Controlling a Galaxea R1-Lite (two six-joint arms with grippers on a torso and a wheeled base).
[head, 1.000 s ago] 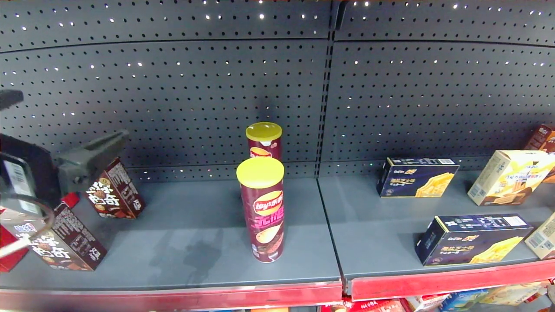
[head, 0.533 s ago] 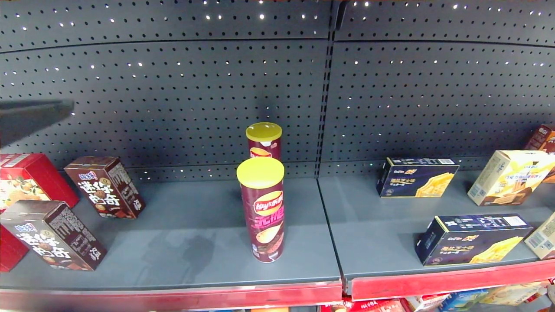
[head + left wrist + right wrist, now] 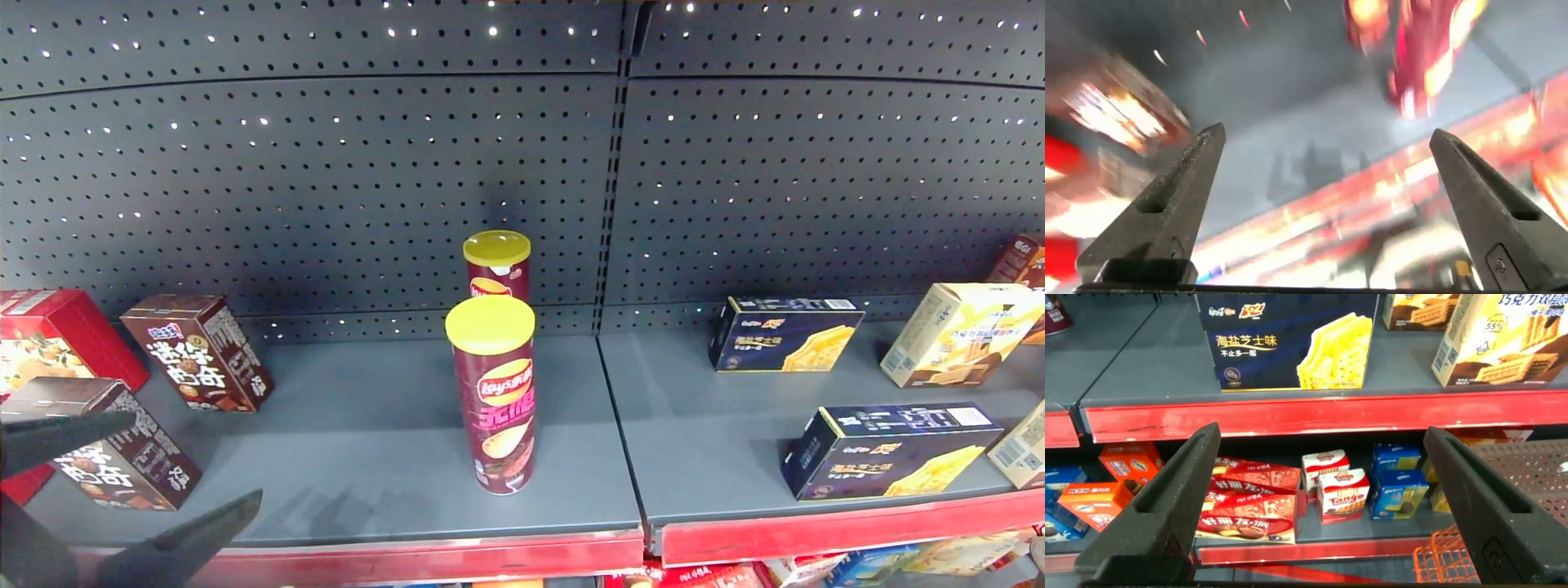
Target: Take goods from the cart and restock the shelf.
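**Both tools empty, middle of the shelf thinly stocked**

My left tool (image 3: 196,454) hangs at the front lip of the shelf (image 3: 367,457), its fingers spread wide with nothing between them. My right tool (image 3: 1323,431) is spread just as wide and is just as empty. It sits low in front of the shelf's red edge, facing the small boxes (image 3: 1331,490) on the tier below. The red wire mesh (image 3: 1437,559) near it is, I judge, part of the cart, though too little of it shows to be sure.

Taking the front can (image 3: 494,392) as the centre of the clock, the rear can (image 3: 496,265) stands upright at 12 o'clock, close behind it. Two brown boxes (image 3: 200,351) and a red box (image 3: 49,335) stand off at 9 o'clock. At 3 o'clock lie two dark blue boxes (image 3: 886,449), with a cream box (image 3: 955,331) beyond them. My left tool is at roughly 8 o'clock, well apart from the can.

As for progress, some goods are in place (I cannot tell which of them I set there myself). Wide bare stretches of shelf flank the cans on both sides. With neither tool carrying anything, I judge a placing step is finished and a trip to the cart is due. Most of the restocking looks to be ahead.
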